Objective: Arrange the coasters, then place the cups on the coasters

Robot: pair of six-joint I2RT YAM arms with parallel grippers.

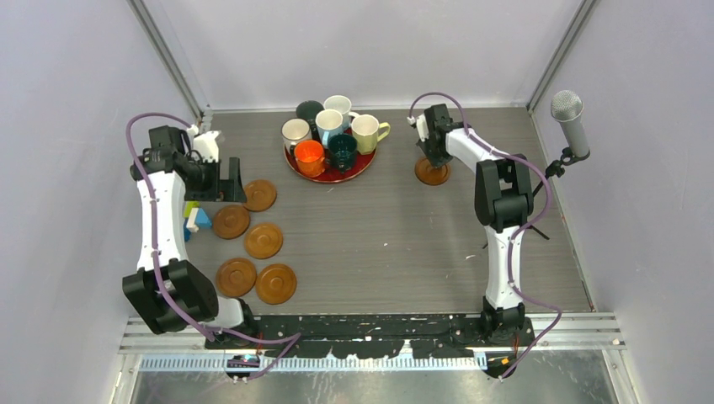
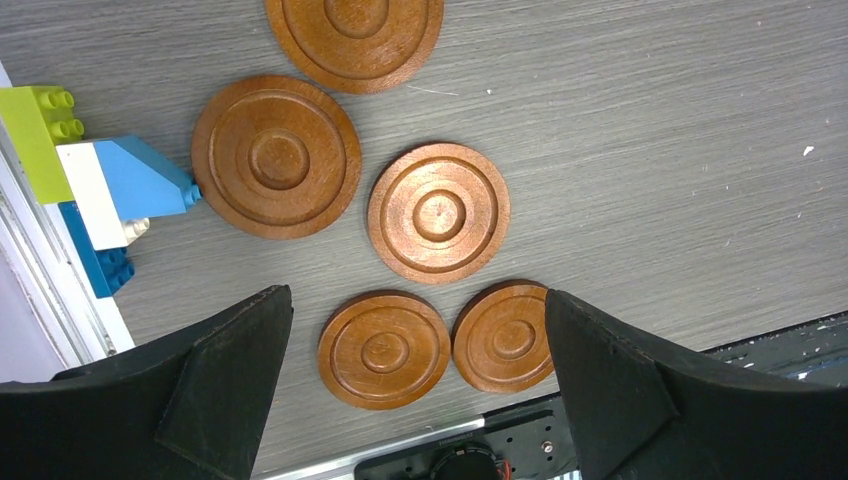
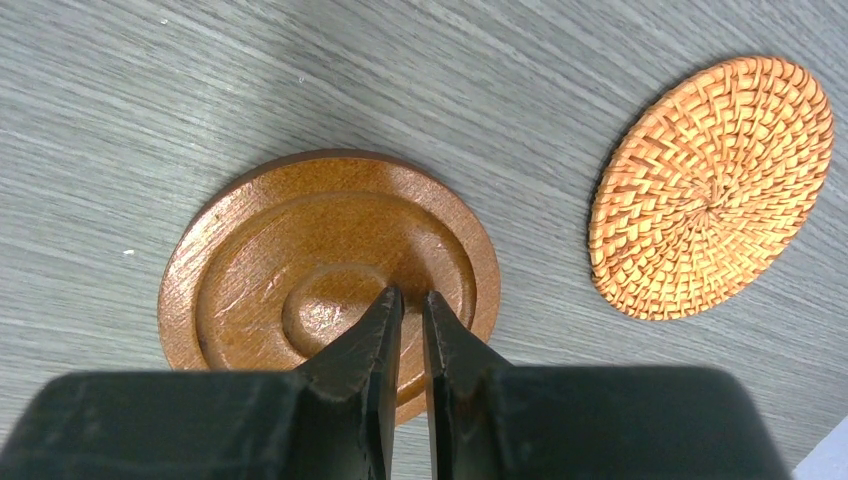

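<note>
Your left gripper (image 2: 417,293) hangs with its claw spread wide, holding nothing. It is above five wooden coasters (image 1: 263,240) lying flat in a loose cluster at about 8 o'clock on the table (image 1: 379,252). The two nearest the arm bases almost touch each other. Toy blocks (image 2: 110,190) sit just beside the cluster at its 9 o'clock, a blue corner reaching one coaster's rim.

Over at 2 o'clock, your right gripper (image 3: 412,295) is pinched to a narrow slit with nothing between its fingers. Its tips point down at the raised centre of a sixth wooden coaster (image 3: 250,270), and you can't tell whether they touch it. In the right wrist view a woven coaster (image 3: 712,187) lies apart from that disc, at its 2 o'clock.

All seven mugs (image 1: 328,124) stand bunched on the red tray (image 1: 354,174) at 12 o'clock, the orange mug (image 1: 310,156) and dark teal mug (image 1: 342,151) nearest you.
</note>
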